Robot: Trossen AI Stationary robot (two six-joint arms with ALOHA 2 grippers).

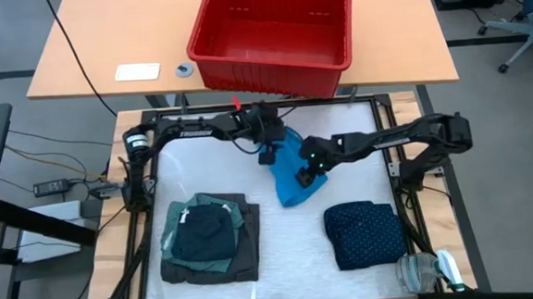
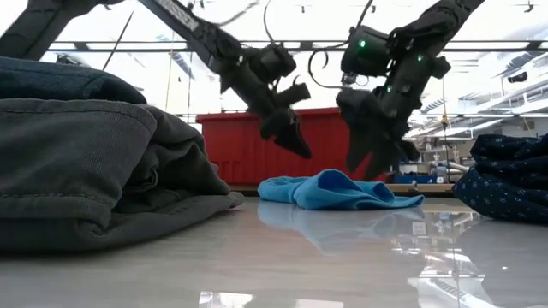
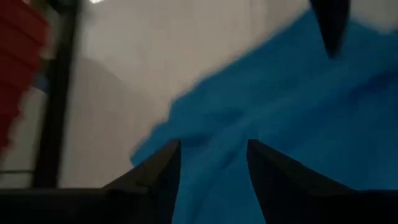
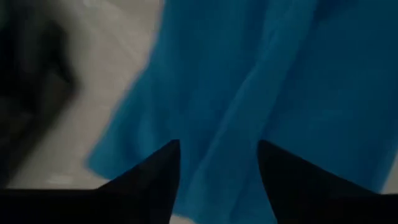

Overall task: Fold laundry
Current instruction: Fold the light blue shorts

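Lying crumpled near the middle of the white table point(image 1: 361, 176), toward its far edge, a bright blue garment point(image 1: 292, 180) forms a low, loose heap. Both grippers hang just above it and clear of the cloth in the low view: left gripper point(image 2: 295, 137) over the far end, right gripper point(image 2: 368, 150) over the nearer end. Fingers of each stand parted and empty in the wrist views, blue folds showing in the gap. Handling, by judgement: light, soft, limp fabric that will sag and drape from any hold, slide easily on the glossy tabletop, and bunch rather than keep a crease; not fragile. Best holds are probably two separate points along one outer hem or at two corners, so the piece can be lifted and spread flat; a pinch in the heaped middle would likely gather several layers. Other stock: a stack of folded grey and teal pieces point(image 1: 207, 238) at the near left, a folded navy dotted piece point(image 1: 364, 233) at the near right, both well apart from the blue one. Open room: bare surface lies between the two piles and nearer than the heap. Limits: black frame rails point(image 1: 245, 109) border the table, and a red basket point(image 1: 273, 33) sits on the wooden desk just beyond the far rail.
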